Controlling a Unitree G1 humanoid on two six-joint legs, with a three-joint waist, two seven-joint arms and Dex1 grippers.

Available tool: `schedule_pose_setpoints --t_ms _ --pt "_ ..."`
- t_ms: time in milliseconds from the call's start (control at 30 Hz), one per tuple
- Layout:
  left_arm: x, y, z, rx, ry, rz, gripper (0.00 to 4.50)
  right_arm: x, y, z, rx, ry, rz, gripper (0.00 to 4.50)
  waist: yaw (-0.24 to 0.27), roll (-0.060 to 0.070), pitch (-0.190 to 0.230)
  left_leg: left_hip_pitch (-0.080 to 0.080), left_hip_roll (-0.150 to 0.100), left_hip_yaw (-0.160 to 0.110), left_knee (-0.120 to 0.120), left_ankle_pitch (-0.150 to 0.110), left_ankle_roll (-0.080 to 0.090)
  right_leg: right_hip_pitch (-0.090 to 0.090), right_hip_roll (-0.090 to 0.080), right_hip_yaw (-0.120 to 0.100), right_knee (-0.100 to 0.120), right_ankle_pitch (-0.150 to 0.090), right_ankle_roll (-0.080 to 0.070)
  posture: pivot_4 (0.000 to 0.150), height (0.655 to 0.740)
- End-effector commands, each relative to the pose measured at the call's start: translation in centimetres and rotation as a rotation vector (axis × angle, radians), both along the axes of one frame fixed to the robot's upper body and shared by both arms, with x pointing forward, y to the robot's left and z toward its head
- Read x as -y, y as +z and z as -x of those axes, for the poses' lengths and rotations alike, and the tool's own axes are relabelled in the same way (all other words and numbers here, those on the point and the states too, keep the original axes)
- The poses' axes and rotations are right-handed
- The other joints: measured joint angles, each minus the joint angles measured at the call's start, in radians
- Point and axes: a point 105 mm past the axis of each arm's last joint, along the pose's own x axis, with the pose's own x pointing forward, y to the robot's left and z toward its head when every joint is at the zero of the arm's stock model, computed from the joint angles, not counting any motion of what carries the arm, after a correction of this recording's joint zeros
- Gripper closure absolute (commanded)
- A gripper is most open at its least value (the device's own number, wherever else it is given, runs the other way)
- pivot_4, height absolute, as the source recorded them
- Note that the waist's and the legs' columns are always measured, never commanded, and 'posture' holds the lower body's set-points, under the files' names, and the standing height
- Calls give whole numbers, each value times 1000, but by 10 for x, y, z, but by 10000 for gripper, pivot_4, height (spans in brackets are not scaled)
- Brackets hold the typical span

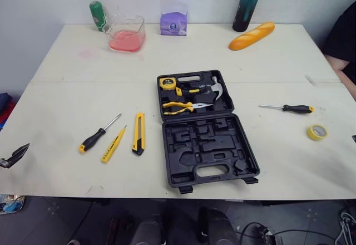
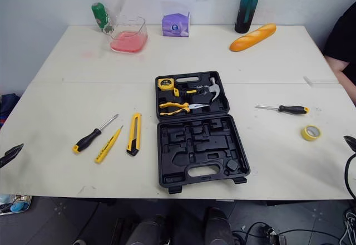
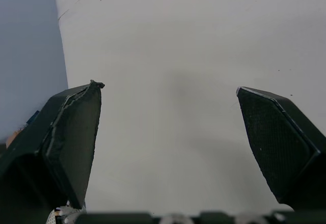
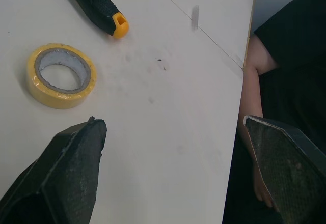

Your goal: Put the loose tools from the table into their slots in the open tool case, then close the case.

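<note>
Setup: tool case [image 1: 206, 128] lies open and flat at the centre of the surface [image 1: 67, 78]. The far half holds a tape measure [image 1: 167, 82], hammer [image 1: 214, 88] and pliers [image 1: 178, 107]. The near half, which carries the handle, shows only empty moulded recesses.

Loose items, left of case: black-handled screwdriver [image 1: 92, 141], yellow tester screwdriver [image 1: 113, 145] and utility knife [image 1: 138, 134], lying side by side but apart.
Loose items, right of case: slim screwdriver [image 1: 297, 109] and yellow tape roll [image 4: 60, 75], near each other and well apart from the case.

Left tool [image 3: 168, 87]: fingers spread wide, empty, over bare surface at the near left edge.
Right tool [image 4: 173, 121]: also wide and empty, at the near right edge. The tape roll is just beside its left finger. A person's arm [image 4: 249, 81] is close beyond the surface edge.

Handling, judged:
- All five items look light and rigid. None looks fragile.
- Screwdrivers: take across the rubbery handle, where the fingers should bite. The bare shafts are thin and likely slippery, and the round handles may roll if nudged.
- Utility knife: flat and low. Pinch across the narrow body at mid-length. Whether the blade is retracted cannot be told.
- Tape roll: low ring. Pinch across the outer rim, or one finger inside the hole. The smooth side may slide on the surface.
- Case half: stiff plastic and the heaviest piece here. Lift at the handle edge to fold it shut.
</note>
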Motion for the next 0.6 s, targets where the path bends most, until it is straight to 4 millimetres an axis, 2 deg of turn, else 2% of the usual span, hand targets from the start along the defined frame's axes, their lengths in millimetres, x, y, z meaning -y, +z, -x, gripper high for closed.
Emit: schedule_pose_setpoints --t_ms 33,600 --pt "2 16 2 37 -20 -21 301 0 3 -1 23 -1 -8 0 0 0 0 0 0 0 0 0 0 0 0 0 0 0 0 1500 7349" --pt "13 19 5 30 -48 30 301 -4 -11 -6 -7 9 -23 0 -1 0 0 -1 2 4 0 0 0 -3 1 4 1 0 -1 1500 7349"
